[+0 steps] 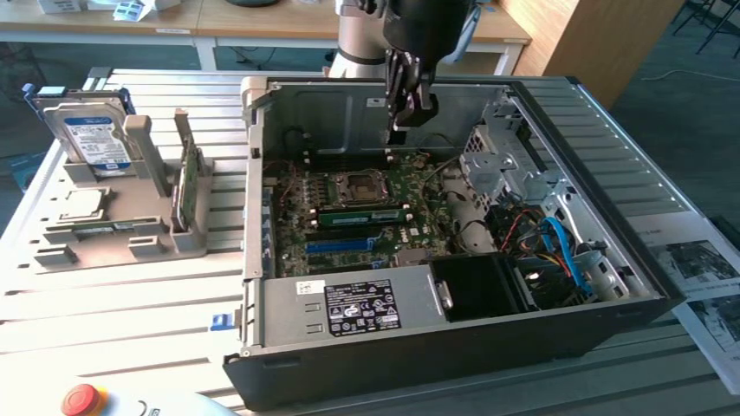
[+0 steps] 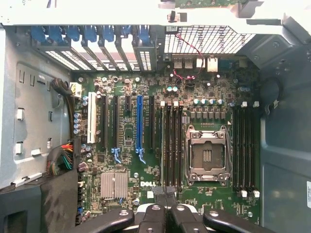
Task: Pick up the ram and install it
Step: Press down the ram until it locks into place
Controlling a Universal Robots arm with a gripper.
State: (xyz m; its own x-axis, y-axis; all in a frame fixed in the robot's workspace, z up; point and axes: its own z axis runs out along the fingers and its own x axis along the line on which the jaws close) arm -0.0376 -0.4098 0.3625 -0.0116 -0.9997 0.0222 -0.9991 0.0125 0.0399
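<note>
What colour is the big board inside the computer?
Green. The big board is green with black slots on it, and it shows best in the wrist view.

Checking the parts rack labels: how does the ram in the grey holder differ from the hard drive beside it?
The ram is a thin, narrow green board seen nearly edge-on; the hard drive is a thicker silver block with a blue label. The ram sits nearer the computer case; the hard drive sits further to the exterior view's left. Both stand on edge in the grey holder.
</note>
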